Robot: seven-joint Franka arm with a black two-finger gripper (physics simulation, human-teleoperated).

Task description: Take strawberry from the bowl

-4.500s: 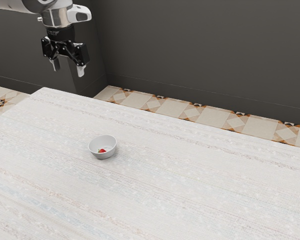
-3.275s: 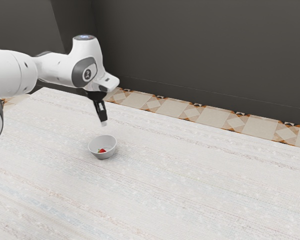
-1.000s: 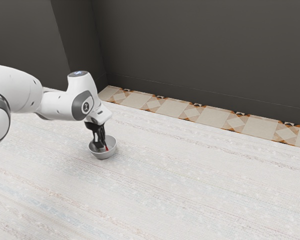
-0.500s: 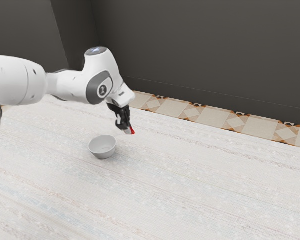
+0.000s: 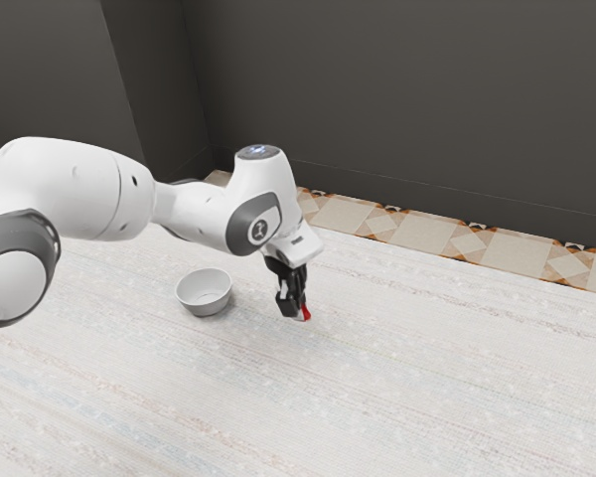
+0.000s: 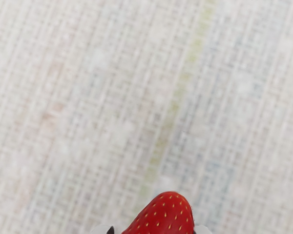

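Note:
My gripper [image 5: 298, 314] is low over the table, toward the exterior view's right of the bowl, shut on the strawberry [image 5: 306, 313]. The red fruit pokes out at the fingertips, close to the tabletop; whether it touches the cloth I cannot tell. In the wrist view, the strawberry [image 6: 163, 217] sits between the two pale tips of the gripper [image 6: 153, 230], one on each side of it. The grey-white bowl [image 5: 205, 307] stands upright on the table, apart from my hand, with nothing seen inside.
The pale woven table surface [image 5: 407, 378] stretches around the bowl and toward the exterior view's right. Past the table's far edge lie a patterned tile floor [image 5: 427, 234] and a dark wall [image 5: 397, 109].
The strawberry was in the bowl and has been lifted out by my gripper. Over the last half second my hand has moved toward the exterior view's right and down, carrying it; the bowl stayed put.

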